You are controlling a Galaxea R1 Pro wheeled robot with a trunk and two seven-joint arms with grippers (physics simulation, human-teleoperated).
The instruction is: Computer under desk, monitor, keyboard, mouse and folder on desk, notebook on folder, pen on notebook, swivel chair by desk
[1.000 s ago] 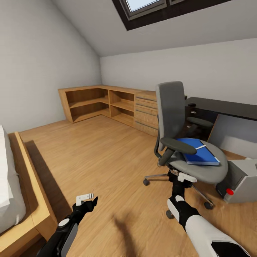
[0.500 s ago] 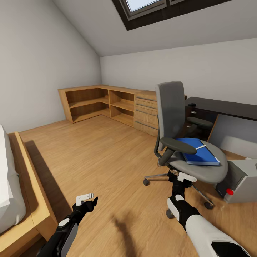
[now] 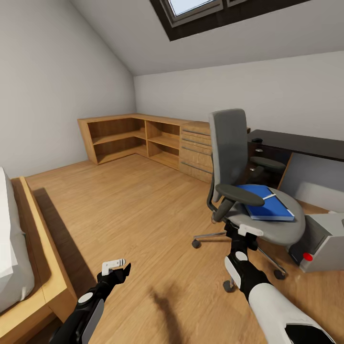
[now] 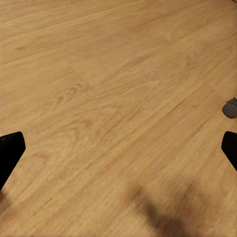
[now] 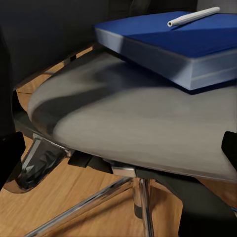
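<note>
floor (image 3: 143, 210): wood | on it: swivel chair (image 3: 248, 186), computer (image 3: 325, 239) | chair seat: folder (image 3: 267, 203), pen (image 3: 269, 196)

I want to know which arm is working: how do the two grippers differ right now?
The right gripper is raised at the front edge of the swivel chair, facing the folder; the left gripper hangs low over bare floor. Both are open and hold nothing.
</note>
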